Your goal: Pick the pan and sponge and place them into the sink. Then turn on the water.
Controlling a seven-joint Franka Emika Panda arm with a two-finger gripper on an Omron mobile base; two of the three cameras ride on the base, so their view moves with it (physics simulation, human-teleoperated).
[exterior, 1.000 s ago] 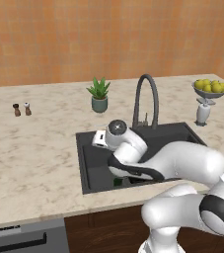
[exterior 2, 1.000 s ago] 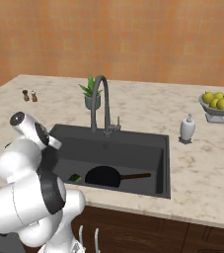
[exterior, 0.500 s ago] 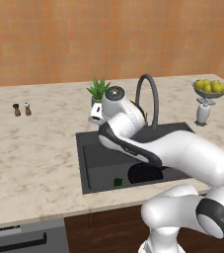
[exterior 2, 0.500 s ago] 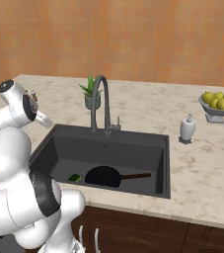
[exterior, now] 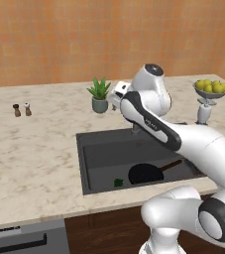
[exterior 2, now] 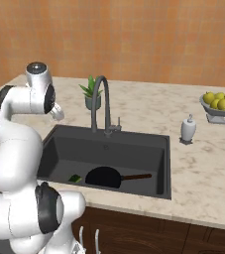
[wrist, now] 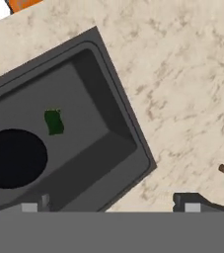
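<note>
The black pan (exterior: 146,173) lies on the floor of the dark sink (exterior: 91,149), handle pointing right. The small green sponge (exterior: 118,182) rests just left of it, near the front wall. From the right base view, pan (exterior 2: 104,177), sponge (exterior 2: 75,178) and sink (exterior 2: 166,149) sit below the arched tap (exterior 2: 100,101), which runs dry. My gripper (exterior: 115,98) hangs high over the basin's back left, open and empty. Looking down from the hand, my gripper (wrist: 112,203) has its tips wide apart above the sink (wrist: 133,133), pan (wrist: 12,158) and sponge (wrist: 54,121).
A potted plant (exterior: 99,95) stands behind the sink, two small shakers (exterior: 22,109) sit on the counter at far left. A soap dispenser (exterior 2: 188,130) and a fruit bowl (exterior 2: 219,104) are to the right of the basin.
My arm has lifted out of the basin, from low beside the sponge up to above the sink's back left corner. Pan and sponge have stayed in place.
</note>
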